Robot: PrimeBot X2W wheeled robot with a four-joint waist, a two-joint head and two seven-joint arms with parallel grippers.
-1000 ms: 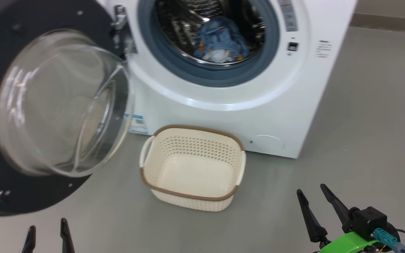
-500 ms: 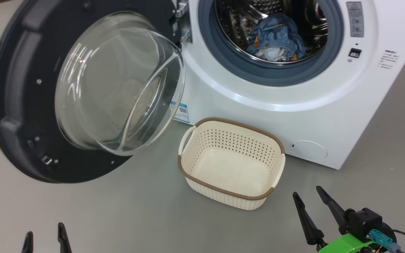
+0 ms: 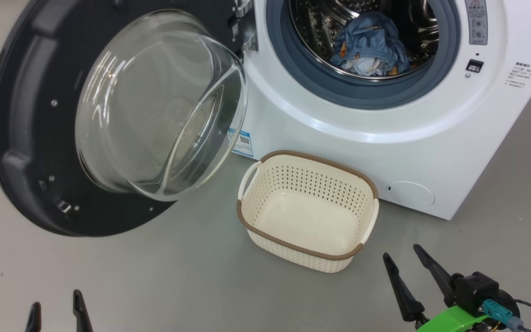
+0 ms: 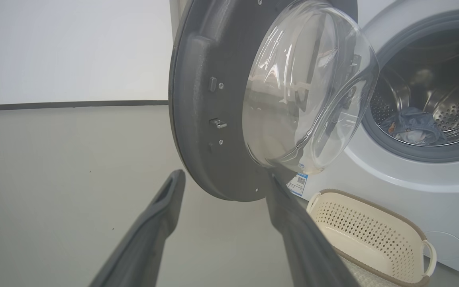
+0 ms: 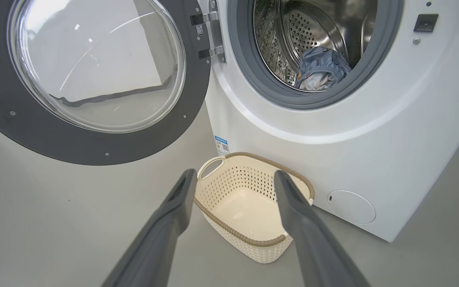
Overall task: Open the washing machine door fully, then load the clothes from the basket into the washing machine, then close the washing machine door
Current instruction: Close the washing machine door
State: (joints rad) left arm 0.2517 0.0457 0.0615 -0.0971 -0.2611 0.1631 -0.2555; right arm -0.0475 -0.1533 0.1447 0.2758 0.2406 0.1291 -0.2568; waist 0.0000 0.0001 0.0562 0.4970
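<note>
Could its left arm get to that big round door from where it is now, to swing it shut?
Probably yes. The left gripper is open and empty, and in its wrist view the washing machine door stands straight ahead, only bare floor between. The basket sits off to one side.

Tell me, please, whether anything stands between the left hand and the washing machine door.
Nothing visible does: bare floor lies between the left hand and the washing machine door; the basket stands aside.
</note>
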